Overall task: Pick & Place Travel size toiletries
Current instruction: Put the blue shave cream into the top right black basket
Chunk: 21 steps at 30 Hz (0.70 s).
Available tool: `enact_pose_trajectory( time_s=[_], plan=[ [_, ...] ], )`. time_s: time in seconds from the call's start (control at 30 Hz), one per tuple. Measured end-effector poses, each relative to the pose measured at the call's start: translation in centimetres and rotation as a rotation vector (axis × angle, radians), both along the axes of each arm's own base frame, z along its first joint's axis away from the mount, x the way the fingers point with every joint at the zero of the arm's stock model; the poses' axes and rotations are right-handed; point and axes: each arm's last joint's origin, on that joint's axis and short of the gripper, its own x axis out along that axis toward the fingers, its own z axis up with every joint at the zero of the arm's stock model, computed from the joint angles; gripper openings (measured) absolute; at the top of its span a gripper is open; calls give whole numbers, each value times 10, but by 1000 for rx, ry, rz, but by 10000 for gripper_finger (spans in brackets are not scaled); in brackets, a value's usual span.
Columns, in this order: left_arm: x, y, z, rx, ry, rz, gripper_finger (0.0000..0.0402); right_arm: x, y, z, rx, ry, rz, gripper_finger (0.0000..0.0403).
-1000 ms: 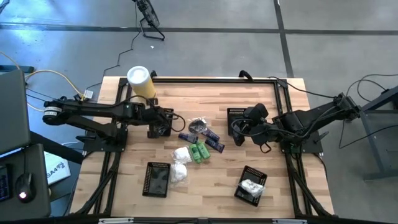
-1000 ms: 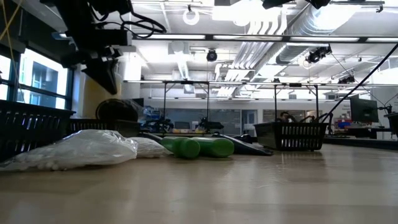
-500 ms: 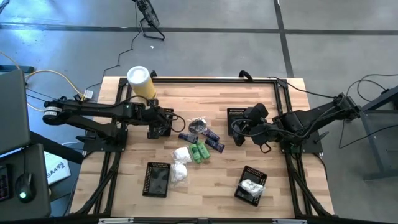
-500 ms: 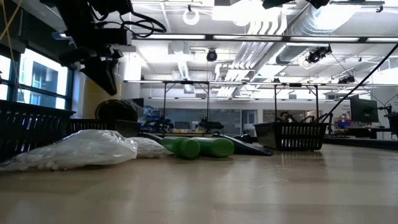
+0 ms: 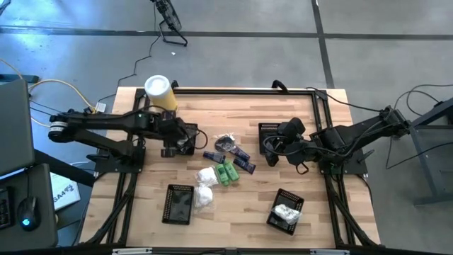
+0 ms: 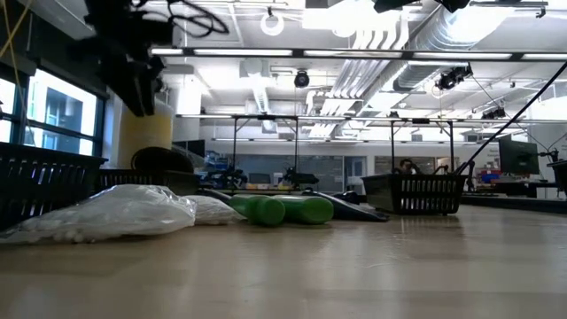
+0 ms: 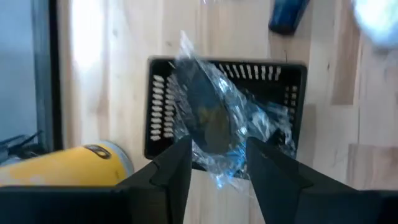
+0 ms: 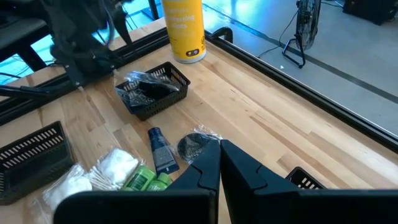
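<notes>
Looking down past my left gripper [image 7: 219, 163], I see its jaws parted, with nothing between them. Below sits a black mesh basket [image 7: 289, 93] on the wooden table [image 7: 205, 25], a silvery-clear packet [image 7: 214, 121] lying crumpled inside it. The yellow canister [image 7: 65, 167] stands just beside the basket. A dark blue tube [image 7: 287, 15] lies on the wood beyond the basket.
</notes>
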Motion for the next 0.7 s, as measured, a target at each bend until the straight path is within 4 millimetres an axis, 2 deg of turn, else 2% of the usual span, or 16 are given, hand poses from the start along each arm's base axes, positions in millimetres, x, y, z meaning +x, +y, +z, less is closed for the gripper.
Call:
enact_pose_trajectory(
  time_s=[0.2, 0.3, 0.47, 0.7],
  plan=[
    [5, 0, 37, 14, -125, -11, 147, 0, 0, 0, -2, 1, 1, 4],
    [13, 1, 48, 36, -228, -32, 147, 0, 0, 0, -1, 1, 1, 4],
    [23, 2, 55, 83, -319, -87, 147, 0, 0, 0, 0, 0, 0, 4],
    [29, 3, 53, 106, -327, -94, 147, 0, 1, 0, 15, 4, 15, 4]
  ],
)
